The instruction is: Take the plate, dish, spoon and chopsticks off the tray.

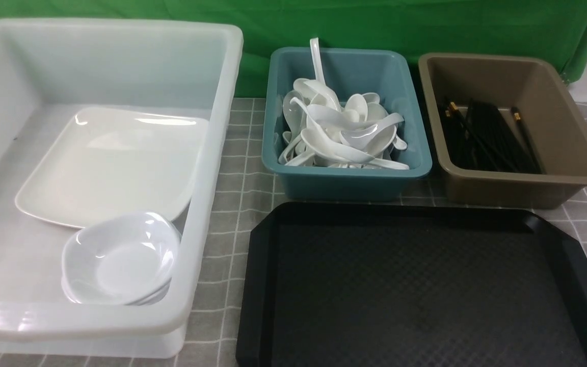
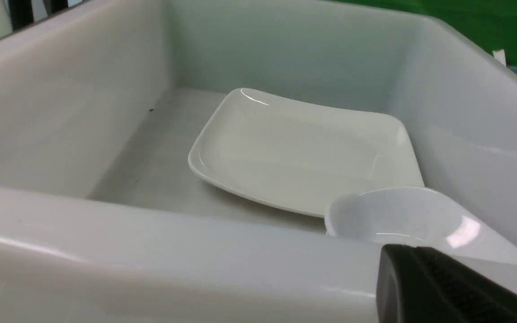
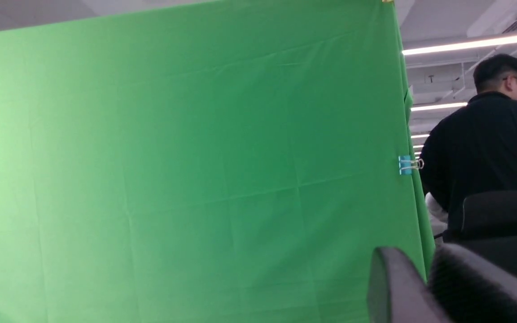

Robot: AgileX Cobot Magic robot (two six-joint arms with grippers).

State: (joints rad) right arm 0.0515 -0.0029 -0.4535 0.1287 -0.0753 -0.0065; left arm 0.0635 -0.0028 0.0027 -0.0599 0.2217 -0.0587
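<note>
- While the tray (image 1: pixel 416 285) is lying nearest the robot with its textured floor showing bare, its near and right edges are running out of the front view.
- Beyond it, the teal bin (image 1: pixel 347 176) and the brown bin (image 1: pixel 523 188) are standing just beside each other, their near walls close to the tray's far rim.
- The spoon cannot be told from the others: white spoons (image 1: pixel 339 135) are piling in the teal bin, one handle leaning up against its far wall.
- The chopsticks (image 1: pixel 487 135) are lying as a dark bundle in the brown bin; single pairs are hard to separate.
- On the left, the white tub (image 1: pixel 207 153) is holding the plate (image 1: pixel 105 168) flat on its floor.
- Stacked small dishes (image 1: pixel 120 257) are sitting at the plate's near right corner, against the tub's right wall.
- The left gripper (image 2: pixel 447 287) is showing only as a dark finger at the tub's near rim; its jaws are together.
- The right gripper (image 3: pixel 433 287) is facing a green backdrop (image 3: pixel 186 170), two fingertips showing with a narrow gap between, holding nothing.
</note>
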